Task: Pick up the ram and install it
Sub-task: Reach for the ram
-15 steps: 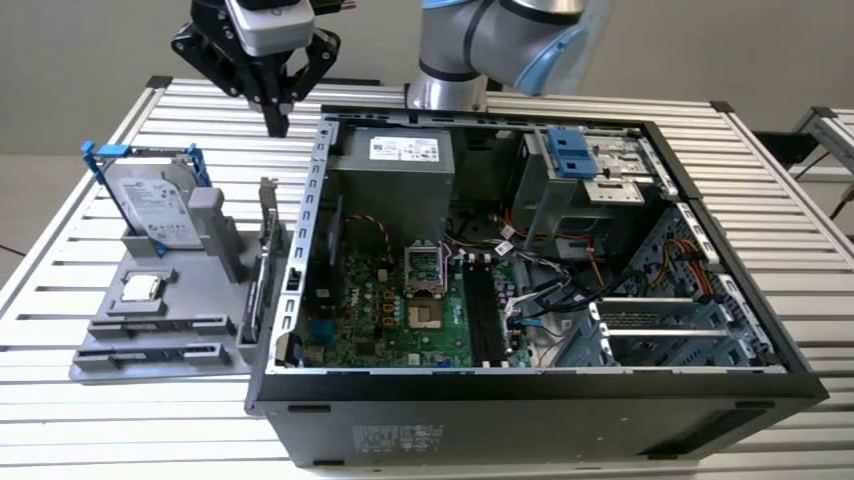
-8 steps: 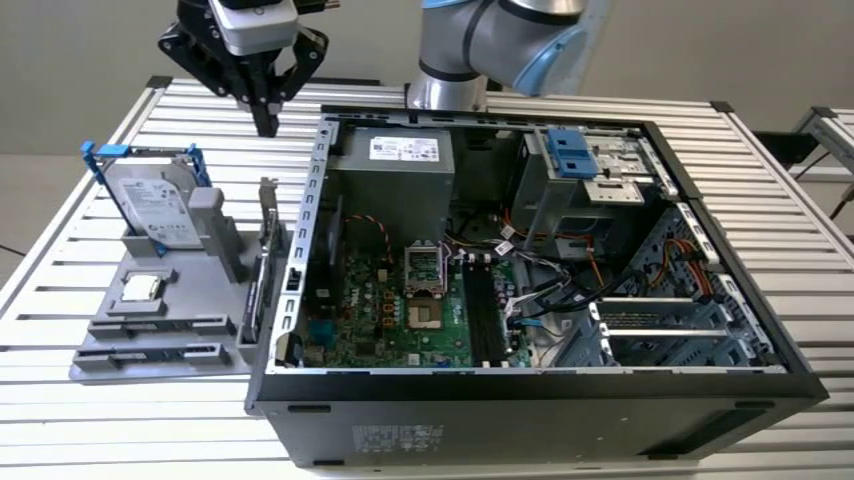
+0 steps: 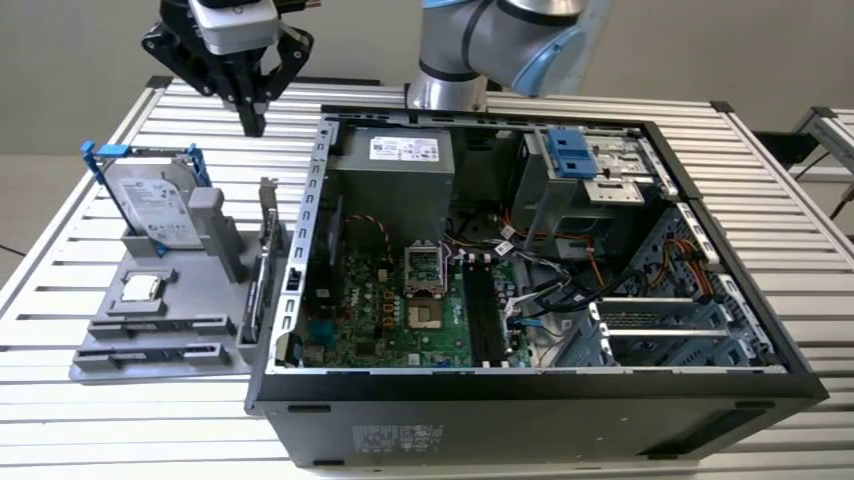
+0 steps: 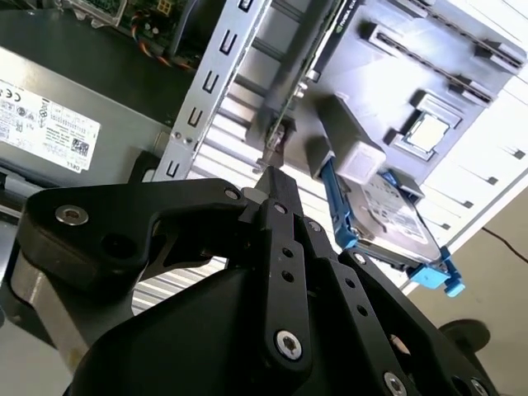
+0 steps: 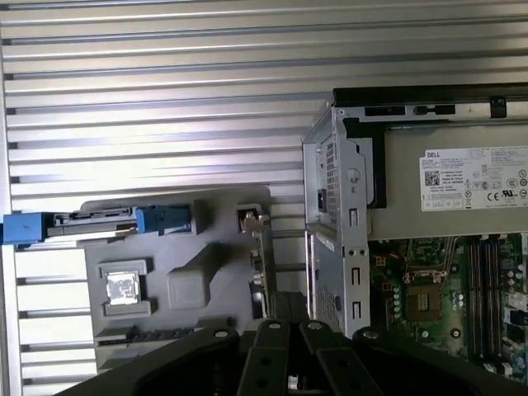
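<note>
End effector (image 3: 251, 122): black two-finger unit, fingers pressed together with nothing between them. It hangs tips-down above the counter (image 3: 54, 260), past the far end of the fixture (image 3: 200, 300), near the case wall.
Ram (image 3: 154, 325): not in the end effector. Judged to be the dark narrow strip seated edge-up in a long slot at the fixture's near end, well apart from the fingers. Whether the parallel slot beside it is filled cannot be told.
Fixture: grey moulded tray just beside the case, at the exterior view's left. Each part has its own pocket, probably so that an edge is free for pinching.
Hard drive (image 3: 154, 210): silver, in a blue frame, propped tilted at the far end.
Card (image 3: 274, 270): tall, with a metal bracket, upright along the edge nearest the case.
Processor chip (image 3: 140, 288): flat in a square pocket.
Computer case (image 3: 534, 400): on its side with the panel off, so the motherboard (image 3: 374, 310) faces up, which suits straight-down insertion.
Memory slots (image 3: 481, 310): long and dark; filled or empty cannot be told.
Progress: judged at the outset, pick-up not yet done.
</note>
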Controlling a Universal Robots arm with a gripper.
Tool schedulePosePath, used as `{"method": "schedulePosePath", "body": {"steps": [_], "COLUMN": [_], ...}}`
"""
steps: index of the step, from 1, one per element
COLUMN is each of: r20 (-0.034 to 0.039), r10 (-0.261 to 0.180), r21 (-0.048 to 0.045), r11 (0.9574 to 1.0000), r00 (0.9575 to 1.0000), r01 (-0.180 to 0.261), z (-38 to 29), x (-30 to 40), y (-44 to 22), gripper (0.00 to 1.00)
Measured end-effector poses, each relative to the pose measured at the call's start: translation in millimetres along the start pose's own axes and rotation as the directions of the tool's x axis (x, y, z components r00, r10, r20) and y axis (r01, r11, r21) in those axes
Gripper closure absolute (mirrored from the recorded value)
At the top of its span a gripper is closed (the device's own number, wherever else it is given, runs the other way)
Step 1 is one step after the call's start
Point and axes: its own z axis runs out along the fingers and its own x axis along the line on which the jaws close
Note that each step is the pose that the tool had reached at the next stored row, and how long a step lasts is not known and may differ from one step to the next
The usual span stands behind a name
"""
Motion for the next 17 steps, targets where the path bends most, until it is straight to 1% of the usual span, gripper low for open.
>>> {"method": "schedulePosePath", "body": {"steps": [17], "r20": [-0.0008], "r10": [-0.016], "r21": [-0.0003], "r11": [0.9999], "r00": [0.9999], "r01": [0.016], "z": [-0.5], "x": [22.7], "y": [-1.5], "gripper": [1.0]}}
